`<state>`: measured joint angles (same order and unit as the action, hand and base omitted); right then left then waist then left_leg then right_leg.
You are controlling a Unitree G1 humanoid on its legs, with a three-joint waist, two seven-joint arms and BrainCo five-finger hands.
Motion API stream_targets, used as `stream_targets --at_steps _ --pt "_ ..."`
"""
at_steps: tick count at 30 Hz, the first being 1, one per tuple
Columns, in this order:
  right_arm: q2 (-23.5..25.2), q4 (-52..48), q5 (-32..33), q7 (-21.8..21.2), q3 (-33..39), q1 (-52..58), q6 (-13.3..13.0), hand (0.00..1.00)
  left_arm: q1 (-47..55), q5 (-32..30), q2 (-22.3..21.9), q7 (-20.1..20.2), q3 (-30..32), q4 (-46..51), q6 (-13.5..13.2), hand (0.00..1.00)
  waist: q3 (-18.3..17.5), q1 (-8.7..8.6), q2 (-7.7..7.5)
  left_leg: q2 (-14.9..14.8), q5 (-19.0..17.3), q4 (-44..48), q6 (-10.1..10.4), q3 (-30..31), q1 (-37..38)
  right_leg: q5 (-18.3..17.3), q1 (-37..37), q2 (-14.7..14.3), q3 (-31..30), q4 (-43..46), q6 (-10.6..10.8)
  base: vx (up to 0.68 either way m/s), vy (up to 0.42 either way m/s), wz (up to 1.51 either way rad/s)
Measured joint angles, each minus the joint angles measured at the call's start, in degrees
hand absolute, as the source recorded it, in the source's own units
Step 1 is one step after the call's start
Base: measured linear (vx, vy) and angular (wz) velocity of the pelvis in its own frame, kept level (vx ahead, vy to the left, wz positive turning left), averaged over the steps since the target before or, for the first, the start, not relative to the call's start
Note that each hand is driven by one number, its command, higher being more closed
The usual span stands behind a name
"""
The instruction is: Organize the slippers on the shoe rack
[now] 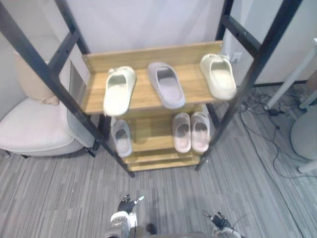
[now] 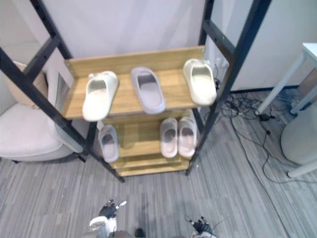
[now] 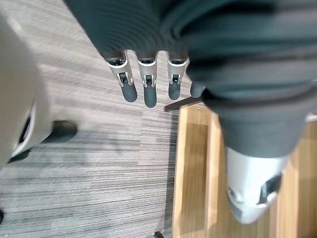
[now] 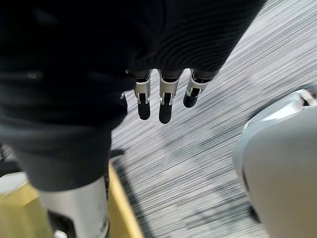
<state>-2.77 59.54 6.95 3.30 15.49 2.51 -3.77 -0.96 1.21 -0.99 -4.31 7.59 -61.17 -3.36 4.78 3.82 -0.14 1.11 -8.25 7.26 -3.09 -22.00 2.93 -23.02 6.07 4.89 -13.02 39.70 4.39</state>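
Observation:
A wooden shoe rack [image 1: 195, 89] in a black metal frame stands ahead. Its upper shelf carries a cream slipper [image 1: 119, 90] at the left, a lilac-grey slipper [image 1: 166, 84] in the middle and a second cream slipper [image 1: 218, 75] at the right. The lower shelf holds a lilac-grey slipper [image 1: 122, 137] at the left and a pink pair [image 1: 191, 131] side by side at the right. My left hand [image 1: 127, 206] hangs low near the bottom edge, well short of the rack, fingers [image 3: 147, 84] straight and empty. My right hand [image 1: 218, 220] hangs likewise, fingers [image 4: 166, 101] straight and empty.
A pale cushioned armchair [image 1: 34, 129] stands left of the rack. Cables [image 1: 262, 124] trail over the grey striped carpet at the right, by a white table leg [image 1: 292, 79] and a round white base [image 1: 304, 134].

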Motion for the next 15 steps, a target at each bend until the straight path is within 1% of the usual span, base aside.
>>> stream_targets --at_steps 1,2,3,4,5,6,7,9,11,12,13,14,15 --pt "-0.73 -0.03 -0.13 -0.11 -0.01 -0.67 -0.16 0.0 -0.53 0.0 0.04 -0.03 -0.27 -0.8 0.11 0.0 0.45 -0.09 2.21 -2.31 -0.01 -0.95 0.02 1.19 1.37 -0.79 3.03 -2.31 1.1 -0.22 -1.07 0.17 -0.075 -0.28" --pt "-1.01 -0.03 -0.14 -0.14 -0.01 -0.76 -0.19 0.0 -0.6 0.01 0.07 -0.04 -0.3 -1.1 0.14 0.0 0.63 -0.21 2.92 -3.17 -0.01 -1.03 0.03 1.31 1.69 -0.77 4.11 -3.05 1.71 -0.9 -1.15 0.17 -0.105 -0.21" --pt "-1.52 0.13 -0.15 -0.15 0.0 -0.76 -0.18 0.0 -0.82 0.03 0.19 -0.05 -0.47 -1.83 0.17 0.0 0.98 -0.58 3.99 -4.61 -0.01 -0.99 0.03 1.67 2.26 -0.39 5.63 -4.08 2.66 -3.16 -1.45 0.18 -0.126 0.0" --pt "-2.19 0.42 -0.14 -0.11 0.11 -0.51 -0.15 0.0 -0.97 0.03 0.77 -0.07 -1.54 -2.79 0.16 0.0 1.19 -0.89 4.34 -5.7 0.02 -0.93 0.12 2.82 3.02 2.54 7.43 -4.72 3.64 -10.66 -0.95 0.3 -0.196 0.28" --pt "-2.1 1.1 0.02 -0.09 0.37 0.96 -0.25 0.0 -0.87 0.01 2.59 0.1 -2.54 -3.51 0.14 0.0 1.31 -1.56 1.49 -3.93 -0.66 -0.32 2.58 4.23 3.45 14.3 6.92 -2.59 2.92 -20.04 -1.51 0.27 -0.19 0.4" --pt "-2.53 1.91 0.12 -0.08 1.68 0.77 -0.29 0.0 -1.21 0.08 2.04 -0.04 -2.49 -4.21 0.21 0.0 1.85 -2.17 2.51 -4.76 -1.6 0.1 3.98 5.79 4.19 13.1 6.67 -3.2 4.39 -18.07 -1.86 0.3 -0.201 0.53" --pt "-4.44 3.26 -0.24 0.18 3.57 0.83 -0.05 0.0 -1.61 0.02 1.04 0.13 -2.44 -4.41 0.32 0.0 1.58 -2.27 3.7 -6.18 -1.49 0.56 4.47 7.69 4.02 13.17 5.82 -4.17 4.97 -17.98 -2.06 0.27 -0.195 0.23" --pt "-6.07 4.73 -0.23 0.23 4.6 -0.1 -0.11 0.0 -1.67 0.02 0.16 0.13 -2.21 -4.22 0.06 0.0 1.37 -1.46 4.24 -6.06 -0.74 -1.52 6.08 9.27 4.29 13.2 5.63 -4.52 4.45 -18.42 -2.11 0.21 -0.162 -0.06" --pt "-6.79 5.32 -0.24 0.2 4.66 -0.44 -0.13 0.0 -1.5 0.0 -0.07 0.21 -2.15 -4.33 0.08 0.0 1.5 -1.61 4.76 -5.35 0.81 -5.1 7.13 12.06 4.44 13.51 3.5 -5.0 4.74 -20.49 -2.64 0.11 -0.097 0.03" --pt "-6.77 6.12 -0.25 0.2 4.7 -0.45 -0.18 0.0 -1.12 -0.05 0.27 0.21 -2.13 -4.32 0.1 0.0 1.51 -1.61 4.76 -5.05 1.74 -5.53 6.85 12.28 4.24 13.43 2.06 -5.35 5.15 -21.22 -2.79 0.06 -0.039 0.1" --pt "-6.77 6.43 -0.25 0.2 4.71 -0.48 -0.2 0.0 -1.01 -0.05 0.38 0.21 -2.12 -4.32 0.1 0.0 1.56 -1.62 4.64 -5.08 1.71 -5.32 6.86 11.94 4.42 13.4 1.79 -5.41 5.18 -21.31 -2.84 0.04 -0.021 0.05" --pt "-6.7 6.78 -0.24 0.19 4.74 -0.44 -0.17 0.0 -0.49 -0.11 0.89 0.23 -2.09 -4.09 0.03 0.0 1.21 -1.58 4.32 -4.9 1.74 -5.15 6.86 12.09 4.91 13.38 1.37 -5.5 5.09 -21.54 -2.87 0.0 0.0 0.0" --pt "-6.26 6.76 -0.23 0.09 4.71 -0.81 -0.21 0.0 -0.5 -0.41 1.68 0.25 -2.1 -4.22 0.09 0.0 1.55 -1.58 3.81 -4.4 1.74 -5.16 6.85 12.49 4.7 13.39 0.8 -4.98 4.92 -22.95 -2.89 0.0 0.0 0.0"
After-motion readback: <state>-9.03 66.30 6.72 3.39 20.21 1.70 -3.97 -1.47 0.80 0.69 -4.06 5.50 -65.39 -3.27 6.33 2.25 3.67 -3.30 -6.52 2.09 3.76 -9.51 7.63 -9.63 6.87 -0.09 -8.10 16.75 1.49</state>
